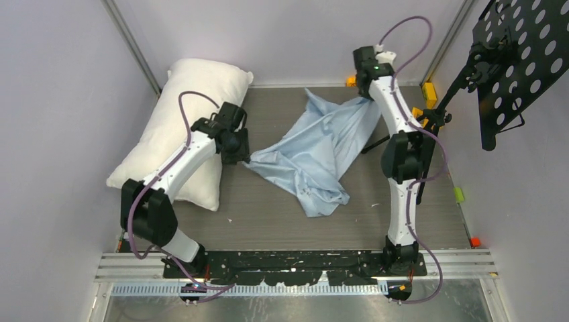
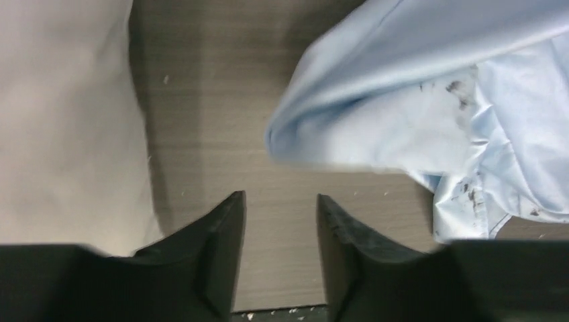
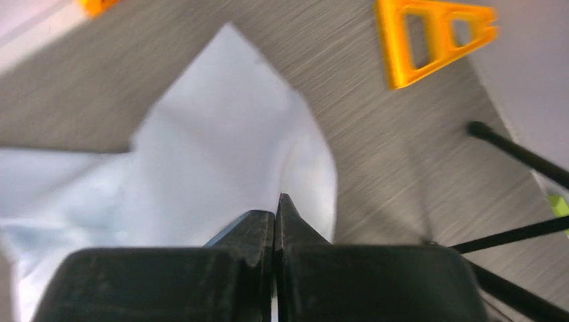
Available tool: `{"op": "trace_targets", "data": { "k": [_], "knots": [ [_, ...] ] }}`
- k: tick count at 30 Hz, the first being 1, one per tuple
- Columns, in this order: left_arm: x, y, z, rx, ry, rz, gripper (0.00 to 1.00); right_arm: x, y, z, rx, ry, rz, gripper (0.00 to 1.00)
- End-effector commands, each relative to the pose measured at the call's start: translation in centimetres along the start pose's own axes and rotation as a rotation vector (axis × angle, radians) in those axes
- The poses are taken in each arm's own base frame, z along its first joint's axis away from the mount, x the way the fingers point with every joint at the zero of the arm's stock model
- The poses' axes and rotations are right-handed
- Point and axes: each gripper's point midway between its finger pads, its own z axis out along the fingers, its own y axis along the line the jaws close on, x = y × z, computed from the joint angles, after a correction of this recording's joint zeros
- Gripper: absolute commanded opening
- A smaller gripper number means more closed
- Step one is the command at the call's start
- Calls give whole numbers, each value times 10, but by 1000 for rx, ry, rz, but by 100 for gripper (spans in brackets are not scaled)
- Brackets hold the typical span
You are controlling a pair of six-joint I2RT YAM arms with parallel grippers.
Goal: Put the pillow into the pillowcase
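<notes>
Clearly, right gripper [image 3: 275,204] pinches the pillowcase [image 1: 315,151]; left gripper [image 2: 280,198] gapes beside the pillow [image 1: 198,84].

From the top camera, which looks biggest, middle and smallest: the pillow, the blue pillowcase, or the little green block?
1. pillow
2. pillowcase, bunched up, looks only a bit smaller, so nearly a tie
3. green block, by far the smallest

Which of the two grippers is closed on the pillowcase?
The right gripper: it is shut on a corner of the pillowcase. The left gripper is open above the table, holding nothing.
</notes>
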Motion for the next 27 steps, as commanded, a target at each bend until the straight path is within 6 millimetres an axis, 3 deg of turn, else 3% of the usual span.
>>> {"op": "trace_targets", "data": {
  "k": [1,3,5,8,12,17,21,27],
  "knots": [
    [-40,-32,-14,89,-81,64,57,-25,-28,-21,33,-31,66,7],
    [-42,-44,-21,111,-101,92,70,-21,-23,-24,1,-7,54,25],
    [-36,-53,-26,124,-106,120,74,-18,-15,-33,-46,1,41,51],
    [-11,-76,-27,165,-89,167,74,-16,-1,-54,-98,-12,0,66],
    [25,-125,-19,249,-64,208,70,-13,11,-86,-150,-35,-43,69],
    [31,-188,4,322,-82,201,70,1,7,-115,-225,-6,-18,68],
    [17,-208,39,260,-107,147,69,15,-14,-131,-251,8,17,69],
    [6,-227,91,191,-112,62,59,42,-33,-148,-295,36,35,68]
  ]
}}
